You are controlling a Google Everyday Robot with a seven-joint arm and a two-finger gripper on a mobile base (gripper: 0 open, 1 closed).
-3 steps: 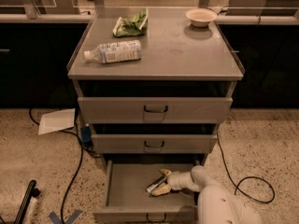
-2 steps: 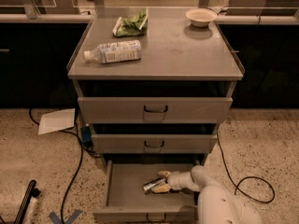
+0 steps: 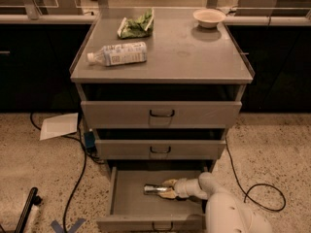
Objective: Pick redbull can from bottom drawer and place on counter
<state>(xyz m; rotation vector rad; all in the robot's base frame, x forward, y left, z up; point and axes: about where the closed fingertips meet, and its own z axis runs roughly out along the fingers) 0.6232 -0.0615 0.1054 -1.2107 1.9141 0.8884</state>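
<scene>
The redbull can [image 3: 153, 190] is a slim silver can lying on its side on the floor of the open bottom drawer [image 3: 127, 203]. My gripper [image 3: 168, 189] reaches into the drawer from the right. Its pale fingers [image 3: 169, 182] sit on either side of the can's right end and are shut on it. The can rests low in the drawer. The counter [image 3: 184, 57] is the grey cabinet top above the three drawers.
On the counter lie a clear plastic bottle [image 3: 118, 53], a green snack bag [image 3: 136, 26] and a white bowl [image 3: 209, 17]. The two upper drawers [image 3: 161, 113] stand slightly open. Cables [image 3: 252, 188] and a paper sheet [image 3: 59, 125] lie on the floor.
The can has turned from tilted to level and shifted a little left. My gripper's fingers have come in around its right end.
</scene>
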